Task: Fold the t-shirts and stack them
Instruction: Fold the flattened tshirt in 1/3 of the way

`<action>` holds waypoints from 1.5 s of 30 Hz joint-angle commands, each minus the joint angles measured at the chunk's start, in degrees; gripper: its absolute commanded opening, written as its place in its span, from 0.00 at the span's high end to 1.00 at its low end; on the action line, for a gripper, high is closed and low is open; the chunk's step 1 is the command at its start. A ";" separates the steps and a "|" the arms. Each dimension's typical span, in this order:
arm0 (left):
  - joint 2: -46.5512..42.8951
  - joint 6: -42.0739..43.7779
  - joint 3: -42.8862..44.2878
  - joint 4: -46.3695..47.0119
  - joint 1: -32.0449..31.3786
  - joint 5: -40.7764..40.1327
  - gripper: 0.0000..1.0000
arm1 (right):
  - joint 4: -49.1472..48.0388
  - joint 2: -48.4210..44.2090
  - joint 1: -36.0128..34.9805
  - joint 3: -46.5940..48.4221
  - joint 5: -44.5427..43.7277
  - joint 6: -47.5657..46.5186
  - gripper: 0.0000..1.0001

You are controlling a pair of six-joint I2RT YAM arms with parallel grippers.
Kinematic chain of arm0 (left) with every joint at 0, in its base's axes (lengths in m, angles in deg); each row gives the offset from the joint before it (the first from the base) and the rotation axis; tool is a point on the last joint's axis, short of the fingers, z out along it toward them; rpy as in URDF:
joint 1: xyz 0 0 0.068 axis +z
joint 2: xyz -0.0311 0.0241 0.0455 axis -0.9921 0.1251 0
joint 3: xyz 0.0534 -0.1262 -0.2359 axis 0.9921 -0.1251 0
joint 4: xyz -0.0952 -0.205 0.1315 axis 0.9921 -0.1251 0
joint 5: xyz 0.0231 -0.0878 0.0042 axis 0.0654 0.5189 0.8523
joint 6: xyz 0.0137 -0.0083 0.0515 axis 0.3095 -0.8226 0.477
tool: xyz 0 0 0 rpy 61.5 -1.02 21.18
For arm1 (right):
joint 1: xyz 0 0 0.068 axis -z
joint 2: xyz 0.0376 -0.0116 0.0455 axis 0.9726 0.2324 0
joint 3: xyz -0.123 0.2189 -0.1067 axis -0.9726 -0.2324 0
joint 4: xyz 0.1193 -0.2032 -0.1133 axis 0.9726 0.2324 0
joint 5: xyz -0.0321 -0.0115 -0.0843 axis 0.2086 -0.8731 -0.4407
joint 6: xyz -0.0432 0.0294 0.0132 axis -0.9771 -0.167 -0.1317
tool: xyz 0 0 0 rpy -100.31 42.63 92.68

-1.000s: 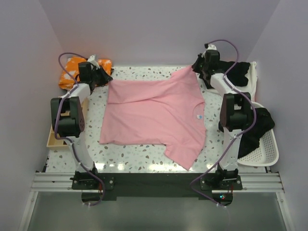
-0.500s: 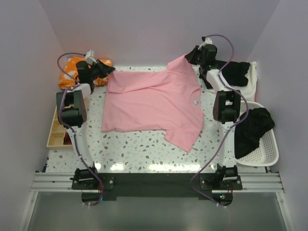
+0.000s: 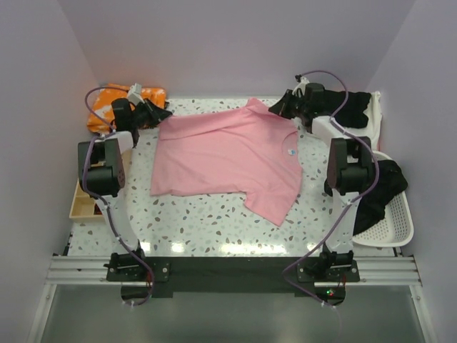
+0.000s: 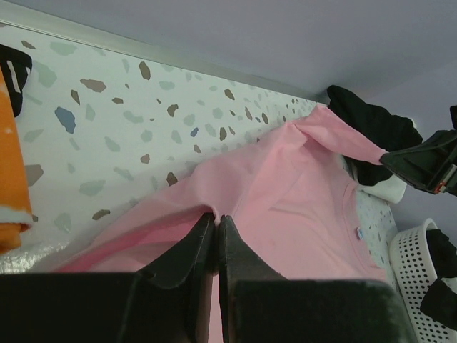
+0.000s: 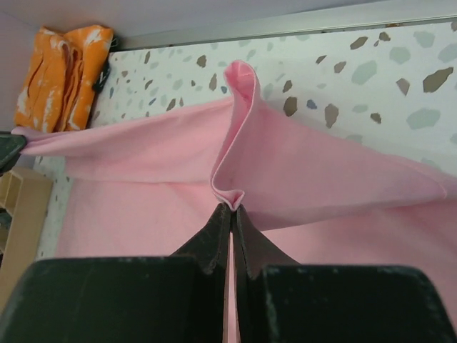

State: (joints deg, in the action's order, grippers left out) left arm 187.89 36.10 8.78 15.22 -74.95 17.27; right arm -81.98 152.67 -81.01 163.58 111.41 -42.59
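Left fingers (image 4: 187, 251) pinched on the far left corner of a light pink t-shirt (image 3: 228, 153), shirt spread across the speckled table (image 3: 193, 223), far edge lifted, right fingers (image 5: 214, 241) clamping a fold at its far right corner

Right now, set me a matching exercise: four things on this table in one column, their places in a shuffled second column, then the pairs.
Things
1. light pink fabric t-shirt
2. orange-and-white patterned cloth bundle
3. white perforated plastic basket
4. pale wooden compartment tray

Places
A. far left corner
B. right edge, holding black fabric
C. left edge
D. centre, far corners pinched by the left pincer and right pincer

Pairs: 1-D, 2-A, 3-B, 4-C
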 commanded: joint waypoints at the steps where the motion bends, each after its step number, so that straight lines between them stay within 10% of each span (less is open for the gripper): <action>1: -9.78 6.88 -4.96 -3.37 0.40 -2.35 0.91 | -2.95 -13.24 0.05 -8.81 2.16 -2.37 1.00; 27: -12.25 17.69 -10.33 -18.05 4.00 -11.51 0.98 | 15.51 -25.39 0.32 -27.48 -34.14 -6.85 1.00; 45: -11.64 16.55 -12.44 -21.48 4.18 -10.01 0.94 | 25.35 -24.51 1.11 -26.51 -31.87 -5.27 1.00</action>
State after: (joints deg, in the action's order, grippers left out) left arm 176.15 51.93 -3.08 -6.12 -71.68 7.32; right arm -60.25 130.60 -80.66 138.14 81.62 -48.38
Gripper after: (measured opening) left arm 0.093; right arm 0.011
